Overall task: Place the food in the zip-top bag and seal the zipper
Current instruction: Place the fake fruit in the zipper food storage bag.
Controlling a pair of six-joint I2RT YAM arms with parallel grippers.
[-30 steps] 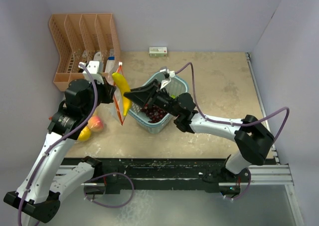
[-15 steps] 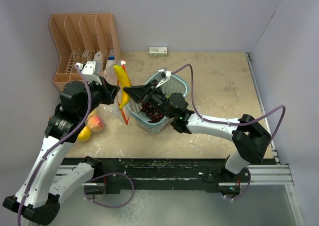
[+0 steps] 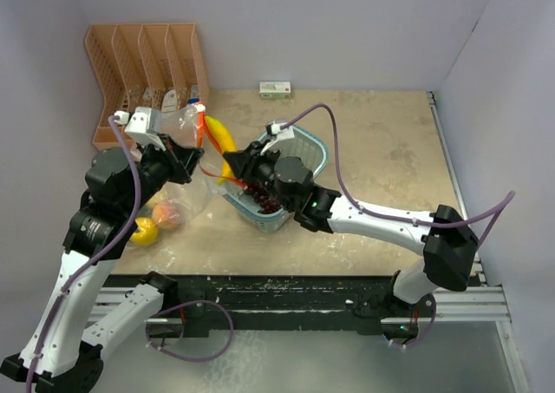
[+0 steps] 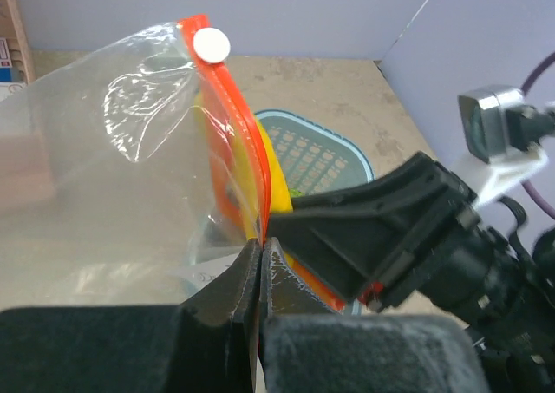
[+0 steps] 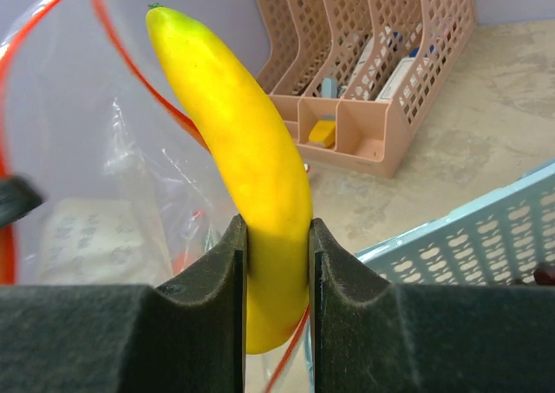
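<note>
Bystanders on the beige table (image 3: 390,150)
Salmon slotted rack (image 3: 143,63) far left, small white-green box (image 3: 275,88) at back wall, light blue mesh basket (image 3: 314,150) centre

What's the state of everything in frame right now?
left gripper, shut on the zipper.
right gripper, shut on the banana.
zip-top bag, held up, unsealed.
zipper, open, pinched at one spot.
banana, upright, tip at the bag's mouth.
basket, holds the grape bunch.
peach, inside the bag.
yellow fruit, in the bag beside the peach.
organizer, upright, back left.
</note>
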